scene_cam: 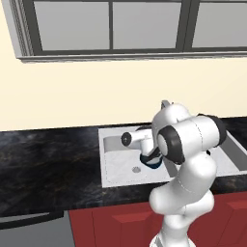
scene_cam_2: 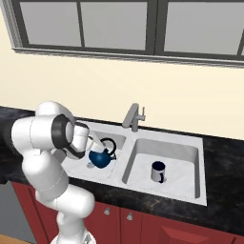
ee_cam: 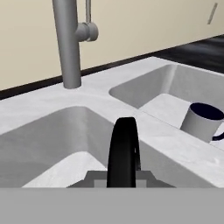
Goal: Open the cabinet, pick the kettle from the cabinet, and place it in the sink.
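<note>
With the gripper (scene_cam_2: 97, 144) pinching the kettle (scene_cam_2: 101, 156) handle, lower vertically until the base seats in the sink (scene_cam_2: 167, 139), clear of the faucet (scene_cam_2: 133, 117) at 1 o'clock.

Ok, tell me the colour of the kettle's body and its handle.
The kettle has a dark blue body and a black arched handle, clearest in the right base view.

Dark counter (scene_cam_2: 224, 157) w/ sink (scene_cam_2: 202, 167); mug (scene_cam_2: 158, 171) in right basin.

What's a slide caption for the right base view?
Gripper shut on the kettle handle, holding it in the left sink basin, a mug in the right basin.
</note>
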You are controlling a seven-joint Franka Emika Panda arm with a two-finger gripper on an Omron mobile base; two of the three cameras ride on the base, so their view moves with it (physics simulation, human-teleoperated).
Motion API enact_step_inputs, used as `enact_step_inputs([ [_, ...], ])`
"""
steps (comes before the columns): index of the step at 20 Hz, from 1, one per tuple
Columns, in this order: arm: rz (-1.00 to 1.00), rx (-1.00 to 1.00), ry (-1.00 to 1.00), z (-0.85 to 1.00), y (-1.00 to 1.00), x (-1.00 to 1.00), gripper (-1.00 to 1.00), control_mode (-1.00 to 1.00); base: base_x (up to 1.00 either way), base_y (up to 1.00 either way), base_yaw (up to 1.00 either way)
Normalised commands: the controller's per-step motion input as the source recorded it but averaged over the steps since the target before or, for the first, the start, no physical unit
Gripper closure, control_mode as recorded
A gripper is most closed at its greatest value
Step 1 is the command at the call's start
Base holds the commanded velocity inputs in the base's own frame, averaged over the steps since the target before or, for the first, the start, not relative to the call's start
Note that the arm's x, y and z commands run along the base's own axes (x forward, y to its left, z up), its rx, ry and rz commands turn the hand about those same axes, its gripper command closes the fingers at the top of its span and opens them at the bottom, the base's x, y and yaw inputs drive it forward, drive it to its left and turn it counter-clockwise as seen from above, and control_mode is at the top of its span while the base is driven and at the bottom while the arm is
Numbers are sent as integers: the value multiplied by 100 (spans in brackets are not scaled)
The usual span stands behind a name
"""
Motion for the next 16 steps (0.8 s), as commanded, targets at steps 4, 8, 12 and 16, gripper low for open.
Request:
enact_step_inputs([
  [4,0,0,0,-37,15,-11,100,-100,0,0,0],
  [8,0,0,-2,-34,17,0,100,-100,0,0,0],
  [12,0,0,-10,-30,12,3,100,-100,0,0,0],
  [16,0,-6,-12,-17,0,12,100,-100,0,0,0],
])
